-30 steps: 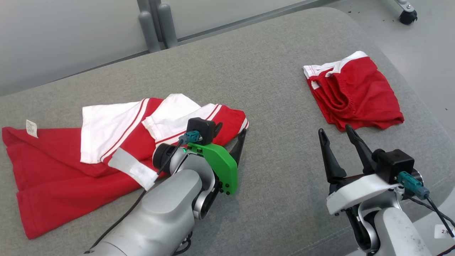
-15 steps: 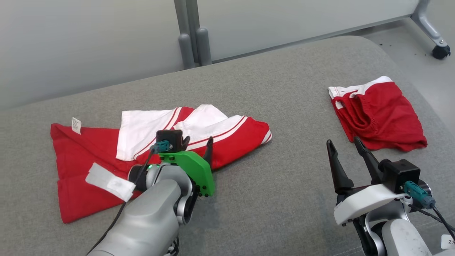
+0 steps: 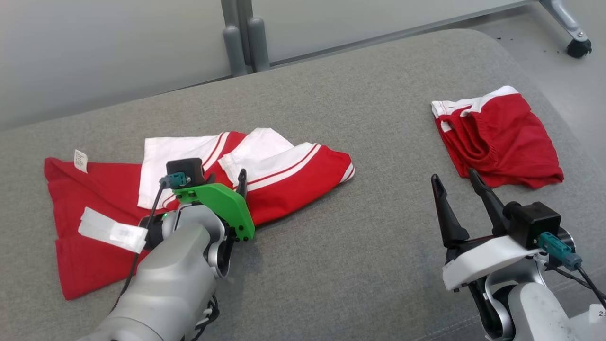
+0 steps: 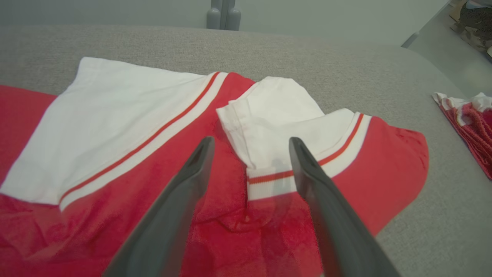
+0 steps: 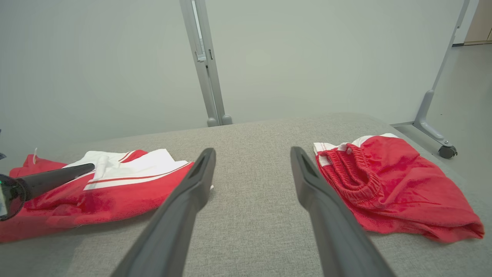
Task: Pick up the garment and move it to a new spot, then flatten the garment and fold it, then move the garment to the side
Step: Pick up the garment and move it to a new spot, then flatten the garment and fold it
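- Red-and-white shirt [image 3: 293,184]: lay rumpled on the grey upholstered surface [image 3: 378,94], left part.
- Left hand [image 4: 250,141]: spread wide, empty, over the shirt; possibly not touching.
- Right hand [image 3: 452,175]: wide, empty, near red shorts [image 3: 502,147].

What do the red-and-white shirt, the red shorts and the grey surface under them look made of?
Red-and-white shirt: soft matte knit, probably cotton jersey; it lies limp with creases.
Red shorts: similar matte fabric, waistband gathered like elastic.
Grey surface: coarse woven upholstery cloth, heathered matte; rounded edge suggests padding.
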Motion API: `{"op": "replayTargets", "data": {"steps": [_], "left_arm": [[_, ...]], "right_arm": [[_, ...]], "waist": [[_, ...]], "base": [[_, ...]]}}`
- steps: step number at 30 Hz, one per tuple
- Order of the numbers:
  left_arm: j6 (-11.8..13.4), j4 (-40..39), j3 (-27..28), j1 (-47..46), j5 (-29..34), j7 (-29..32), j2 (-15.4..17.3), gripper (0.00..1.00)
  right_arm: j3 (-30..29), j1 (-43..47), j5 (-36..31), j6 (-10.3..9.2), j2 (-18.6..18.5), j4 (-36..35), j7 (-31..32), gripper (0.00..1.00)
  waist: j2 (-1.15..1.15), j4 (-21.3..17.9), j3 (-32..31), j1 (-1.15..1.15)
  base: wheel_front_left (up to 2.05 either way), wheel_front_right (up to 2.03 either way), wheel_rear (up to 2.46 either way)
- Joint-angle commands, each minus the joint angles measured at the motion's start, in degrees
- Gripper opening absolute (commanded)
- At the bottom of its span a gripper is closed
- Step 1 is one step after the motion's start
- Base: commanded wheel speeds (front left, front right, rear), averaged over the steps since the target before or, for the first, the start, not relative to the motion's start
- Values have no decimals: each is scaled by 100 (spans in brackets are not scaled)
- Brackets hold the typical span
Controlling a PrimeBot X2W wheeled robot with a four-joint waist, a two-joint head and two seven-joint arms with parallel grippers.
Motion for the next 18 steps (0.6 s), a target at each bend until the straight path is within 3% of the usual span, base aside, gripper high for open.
{"op": "replayTargets", "data": {"steps": [1,11,12,14,16,17,18], "left_arm": [[-60,113,24,-147,-43,0,19,100],[-349,525,181,-417,-213,248,37,100],[-397,535,199,-428,-237,266,37,90],[-515,549,214,-418,-285,370,33,40],[-551,558,202,-450,-286,404,29,8],[-556,564,205,-472,-292,371,27,0],[-545,568,210,-500,-289,324,26,0]], "right_arm": [[-26,-81,-40,0,-14,-21,-33,100],[-13,-239,10,0,-14,23,-116,100],[-24,-250,4,0,-13,34,-127,100],[-37,-261,-1,0,-13,68,-129,100],[-34,-268,-3,0,-13,96,-137,100],[-35,-279,1,0,-13,103,-142,100],[-39,-294,4,0,-13,109,-145,100]], "waist": [[24,-205,237,0],[24,-376,474,0],[24,-379,486,0],[24,-384,497,0],[24,-394,501,0],[24,-397,501,0],[24,-401,502,0]], "base": [[0,0,0],[0,0,0],[0,0,0],[0,0,0],[0,0,0],[0,0,0],[0,0,0]]}}
